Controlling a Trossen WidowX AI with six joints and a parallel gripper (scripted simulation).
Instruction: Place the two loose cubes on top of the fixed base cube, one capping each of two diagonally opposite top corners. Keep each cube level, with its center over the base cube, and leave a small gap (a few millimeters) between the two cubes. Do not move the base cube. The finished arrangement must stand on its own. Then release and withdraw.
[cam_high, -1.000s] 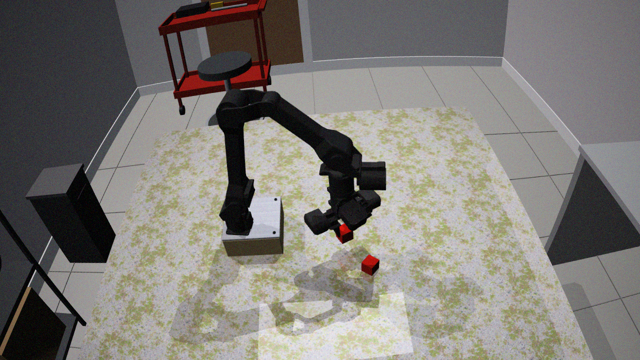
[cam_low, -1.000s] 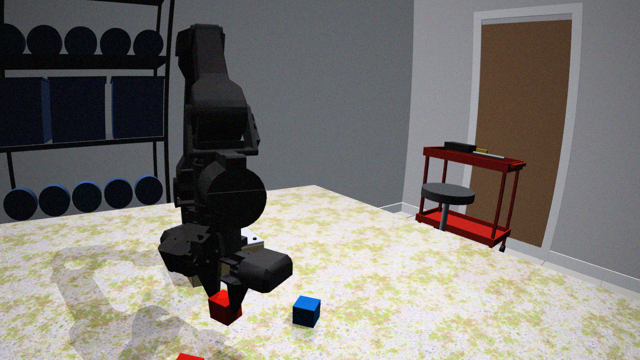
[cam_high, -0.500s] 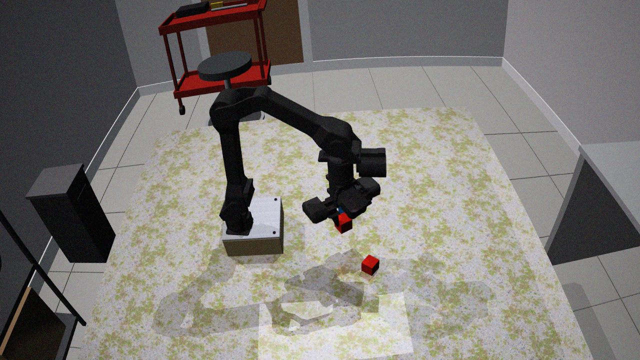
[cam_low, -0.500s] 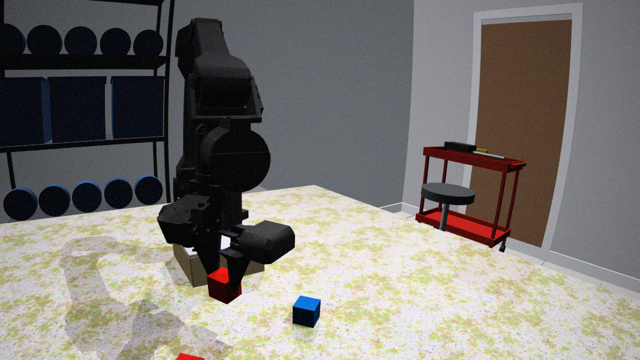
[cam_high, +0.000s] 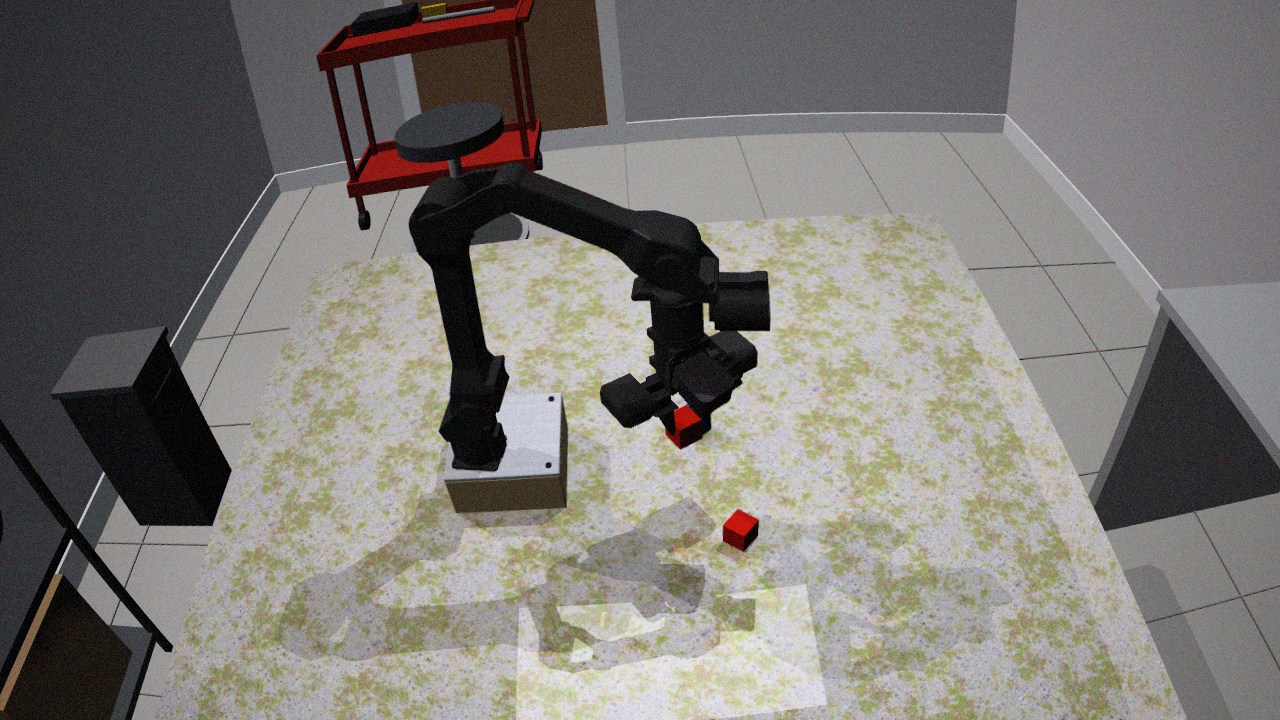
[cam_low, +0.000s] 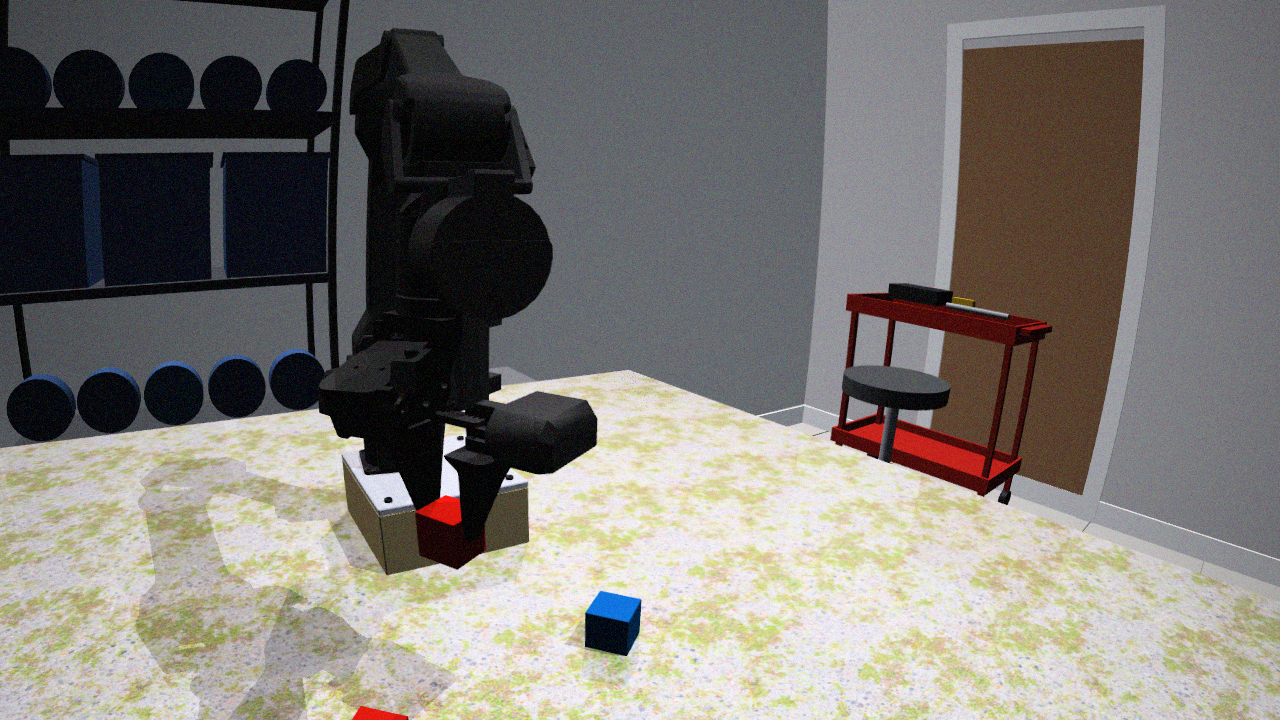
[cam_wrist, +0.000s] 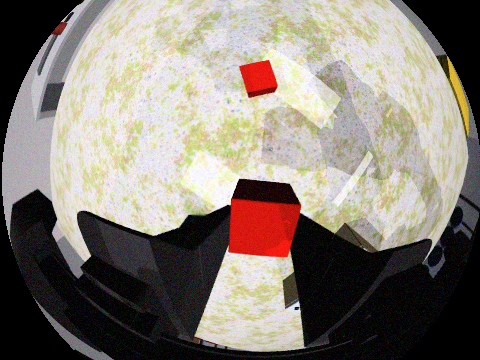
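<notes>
Red cube (cam_wrist: 263, 228) is hanging clenched in the gripper (cam_wrist: 262, 254) (carry step underway); next, aligning over a blue base cube (cam_low: 613, 621) corner.

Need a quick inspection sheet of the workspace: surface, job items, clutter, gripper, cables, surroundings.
Surface: mottled green-and-white table top, crossed by the arm's shadows.
Job's things: one red cube held in the air between the fingers; second red cube resting on the table; blue cube resting on the table, apart from both.
Clutter: nothing seen on the table besides the arm's mounting block.
Gripper: gripper shut on the held red cube, above the table.
Cables: nothing seen.
Surroundings: red cart with a grey stool by a brown door; dark shelving with blue bins and rolls; dark cabinet on the tiled floor.
</notes>
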